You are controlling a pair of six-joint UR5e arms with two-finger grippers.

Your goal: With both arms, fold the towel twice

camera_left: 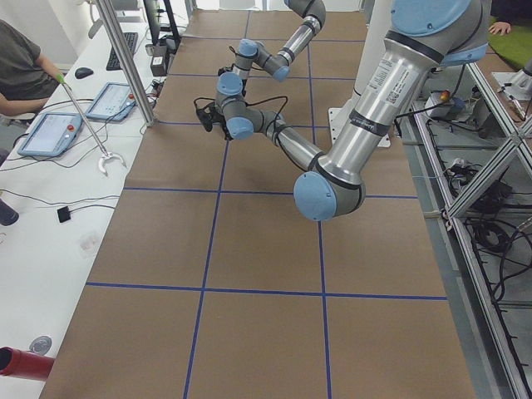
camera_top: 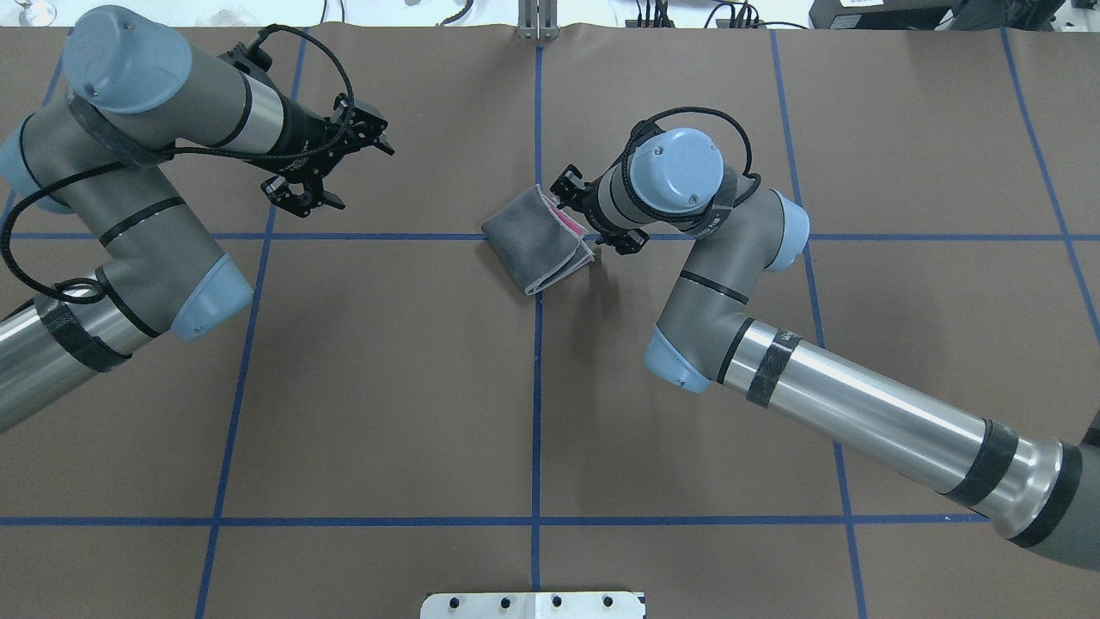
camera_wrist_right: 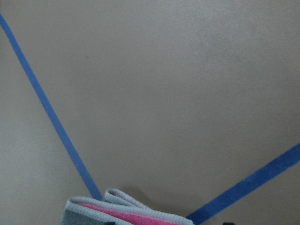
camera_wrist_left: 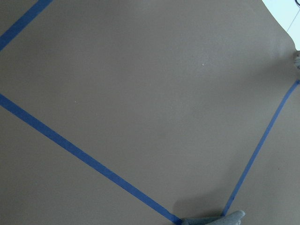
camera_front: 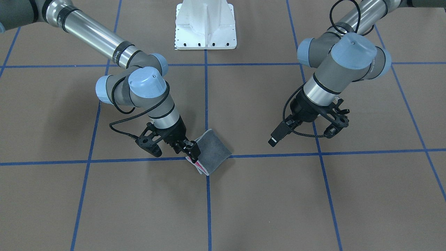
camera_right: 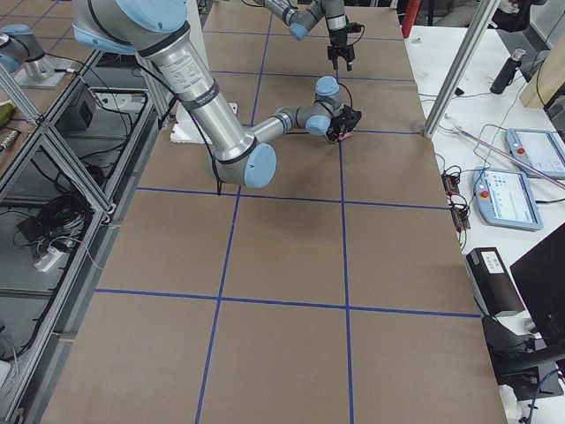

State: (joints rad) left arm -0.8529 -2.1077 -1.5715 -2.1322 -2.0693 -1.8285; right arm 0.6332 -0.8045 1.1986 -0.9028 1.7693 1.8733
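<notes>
The towel (camera_top: pixel 533 242) lies folded small near the table's middle, grey face out, with pink layers and a pale border showing at its open edge (camera_front: pixel 200 166). It also shows at the bottom of the right wrist view (camera_wrist_right: pixel 126 212). My right gripper (camera_front: pixel 190 150) is low at that open edge, its fingers still wide apart at the towel's edge. In the overhead view the fingers show beside the wrist. My left gripper (camera_top: pixel 342 165) is open and empty, above bare table well away from the towel (camera_front: pixel 338 122).
Brown table cover (camera_top: pixel 387 387) marked with blue tape lines (camera_top: pixel 537 387). The white pedestal base (camera_front: pixel 205 26) stands at the robot's side. An operators' desk with tablets (camera_left: pixel 58 129) runs along the far edge.
</notes>
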